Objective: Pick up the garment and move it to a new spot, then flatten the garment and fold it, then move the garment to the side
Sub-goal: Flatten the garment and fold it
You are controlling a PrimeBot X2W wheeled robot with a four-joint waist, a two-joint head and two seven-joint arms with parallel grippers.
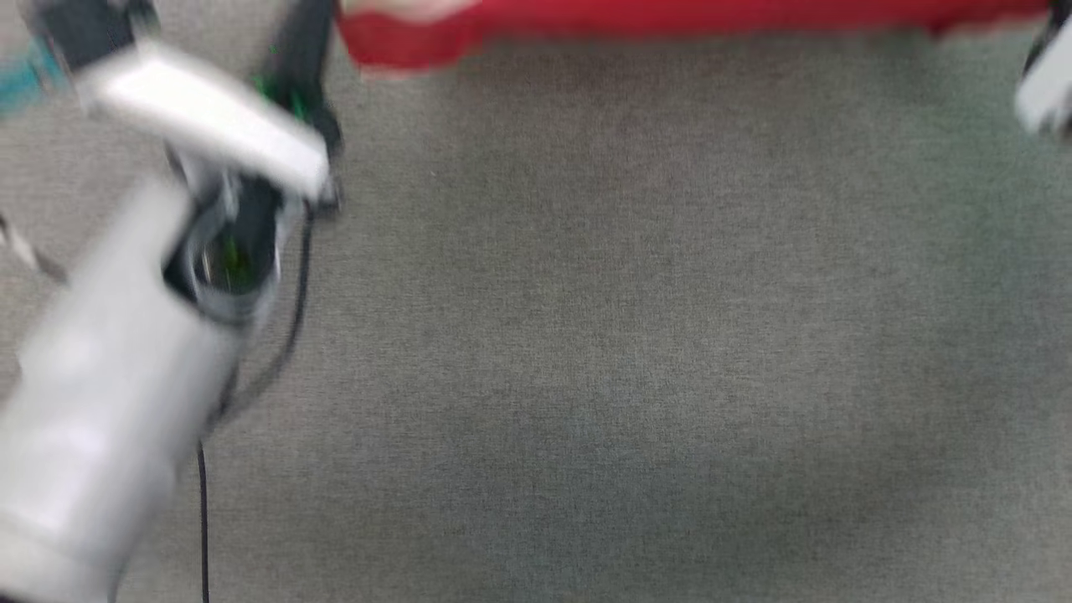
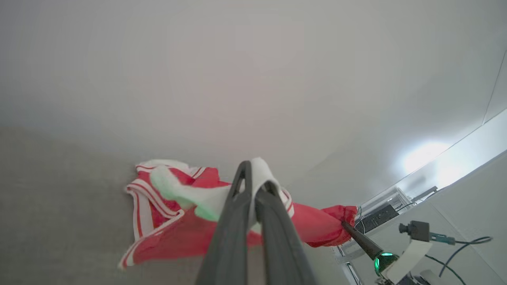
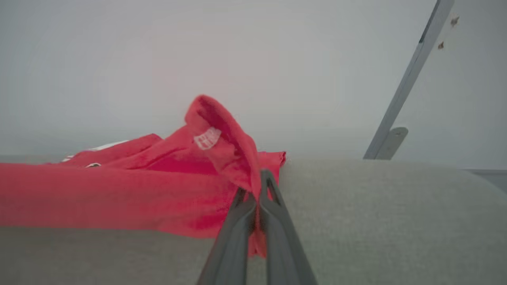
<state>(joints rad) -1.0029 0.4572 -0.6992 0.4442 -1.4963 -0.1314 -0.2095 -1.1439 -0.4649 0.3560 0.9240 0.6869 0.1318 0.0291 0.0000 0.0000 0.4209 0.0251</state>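
Note:
The garment (image 1: 670,17) is a bright red strip along the top edge of the blurred head view, stretched between my two arms. In the left wrist view my left gripper (image 2: 255,184) is shut on a white sleeve end of the garment (image 2: 170,233), whose red cloth with white stripe trim hangs below. Further right in that view, my right gripper (image 2: 344,224) pinches a bunched red corner. In the right wrist view my right gripper (image 3: 255,186) is shut on a fold of the garment (image 3: 119,194), which runs off to the left just above the grey surface.
A grey cloth-covered surface (image 1: 628,335) lies under everything. My pale left forearm (image 1: 126,352) and its black cable (image 1: 289,318) fill the left side. A black box (image 2: 378,217) stands beyond the surface's edge, and a small camera is mounted on my right arm. A metal bar (image 3: 412,79) slants up at the right.

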